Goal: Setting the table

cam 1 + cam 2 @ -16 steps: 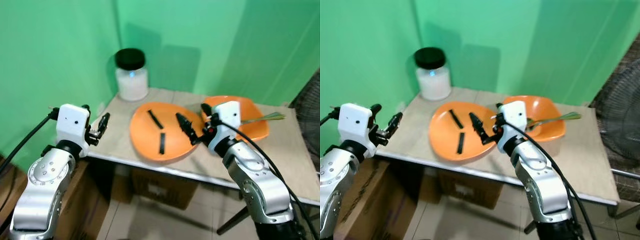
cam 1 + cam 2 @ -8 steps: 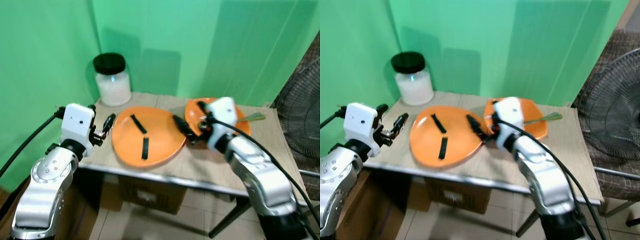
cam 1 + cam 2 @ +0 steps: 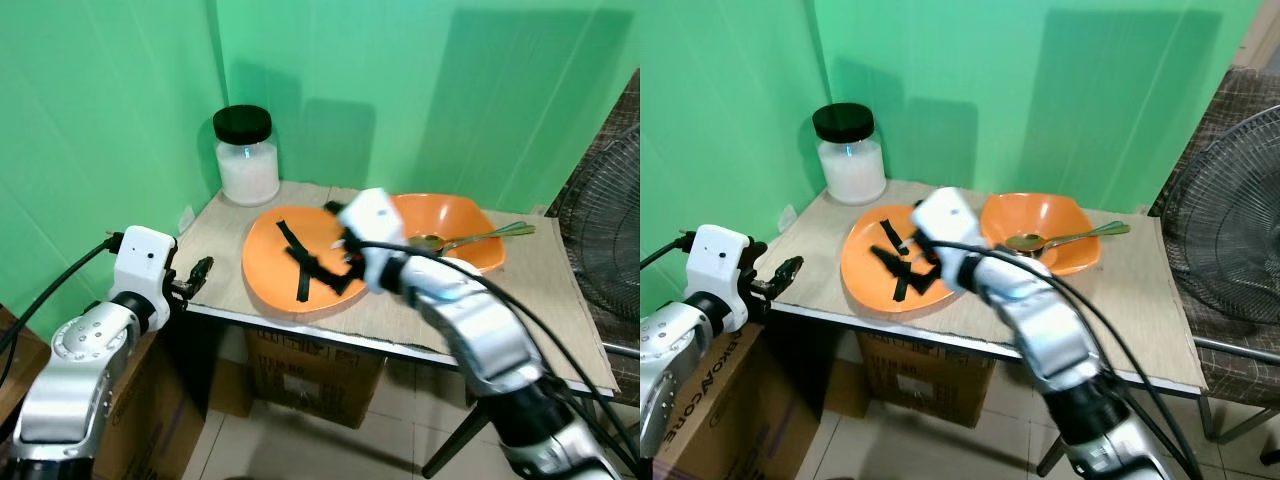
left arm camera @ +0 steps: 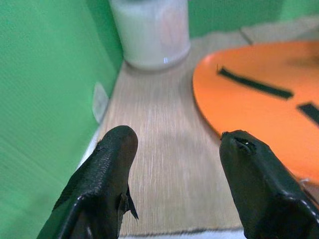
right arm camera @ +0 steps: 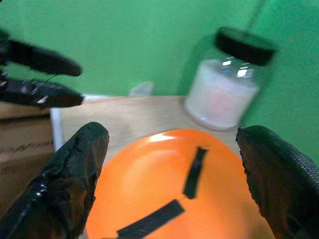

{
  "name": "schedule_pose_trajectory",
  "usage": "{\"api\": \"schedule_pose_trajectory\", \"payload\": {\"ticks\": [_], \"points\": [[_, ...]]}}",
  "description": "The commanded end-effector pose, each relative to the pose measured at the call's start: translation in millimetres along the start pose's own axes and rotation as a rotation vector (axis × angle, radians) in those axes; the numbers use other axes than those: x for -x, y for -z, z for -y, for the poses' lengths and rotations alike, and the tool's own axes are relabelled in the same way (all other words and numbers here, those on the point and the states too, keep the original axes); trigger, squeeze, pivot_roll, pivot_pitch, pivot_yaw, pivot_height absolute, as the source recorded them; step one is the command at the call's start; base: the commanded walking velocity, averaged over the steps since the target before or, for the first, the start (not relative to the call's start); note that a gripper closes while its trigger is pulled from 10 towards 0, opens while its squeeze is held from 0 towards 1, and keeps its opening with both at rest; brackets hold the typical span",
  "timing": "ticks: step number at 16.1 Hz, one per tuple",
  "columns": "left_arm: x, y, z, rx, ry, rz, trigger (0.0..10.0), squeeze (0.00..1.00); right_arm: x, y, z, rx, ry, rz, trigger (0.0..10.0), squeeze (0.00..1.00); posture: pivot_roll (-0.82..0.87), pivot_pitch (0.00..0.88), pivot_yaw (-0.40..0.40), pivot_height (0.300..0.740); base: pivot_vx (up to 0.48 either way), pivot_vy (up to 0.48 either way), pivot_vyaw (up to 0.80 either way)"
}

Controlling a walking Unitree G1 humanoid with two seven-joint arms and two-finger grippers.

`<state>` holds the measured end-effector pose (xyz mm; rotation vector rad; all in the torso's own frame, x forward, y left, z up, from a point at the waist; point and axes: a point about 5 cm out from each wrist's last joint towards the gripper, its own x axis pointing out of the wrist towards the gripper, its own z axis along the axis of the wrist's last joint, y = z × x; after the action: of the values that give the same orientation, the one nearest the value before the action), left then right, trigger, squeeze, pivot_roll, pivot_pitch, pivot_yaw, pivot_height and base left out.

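walls [image 3: 120, 90]: green, corner | table [image 3: 1110, 320]: pale wood-grain top | cardboard boxes [image 3: 310, 375] beneath | fan [image 3: 1230, 240] beside | floor [image 3: 300, 450]: beige tile
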<state>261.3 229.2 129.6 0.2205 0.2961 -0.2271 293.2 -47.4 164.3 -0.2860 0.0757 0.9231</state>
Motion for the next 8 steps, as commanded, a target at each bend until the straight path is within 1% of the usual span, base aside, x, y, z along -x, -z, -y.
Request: {"api": "schedule_pose_trajectory", "payload": {"ticks": [1, 3, 5, 6, 7, 8], "points": [[-3.0, 1.8, -7.9, -0.004, 0.000, -0.021, 10.0, 0.00, -11.8, 3.3, -6.6, 0.099, -0.071, -0.029, 10.0, 0.00, 0.12, 0.000, -0.004, 0.740, 0.000, 0.000, 0.00], [-6.6, 5.4, -15.2, 0.008, 0.000, -0.047, 10.0, 0.00, -30.2, 1.9, -13.2, 0.159, -0.121, -0.033, 10.0, 0.00, 0.12, 0.000, -0.004, 0.740, 0.000, 0.000, 0.00], [-14.2, 4.8, -17.1, 0.006, 0.019, -0.045, 10.0, 0.00, -45.1, 4.9, -15.0, 0.265, -0.143, -0.083, 10.0, 0.00, 0.12, 0.000, -0.010, 0.740, 0.000, 0.000, 0.00], [-19.4, 1.8, -15.1, 0.010, 0.041, -0.036, 10.0, 0.00, -52.5, 7.4, -18.0, 0.351, -0.163, -0.125, 10.0, 0.00, 0.12, 0.000, -0.007, 0.740, 0.000, 0.000, 0.00], [-22.5, 0.8, -13.3, 0.013, 0.054, -0.033, 10.0, 0.00, -56.8, 9.7, -19.5, 0.387, -0.163, -0.155, 10.0, 0.00, 0.12, 0.000, -0.006, 0.740, 0.000, 0.000, 0.00], [-26.4, 0.3, -9.2, 0.015, 0.092, -0.032, 10.0, 0.00, -63.1, 14.5, -22.0, 0.422, -0.163, -0.195, 10.0, 0.00, 0.12, 0.000, -0.003, 0.740, 0.000, 0.000, 0.00]]}}
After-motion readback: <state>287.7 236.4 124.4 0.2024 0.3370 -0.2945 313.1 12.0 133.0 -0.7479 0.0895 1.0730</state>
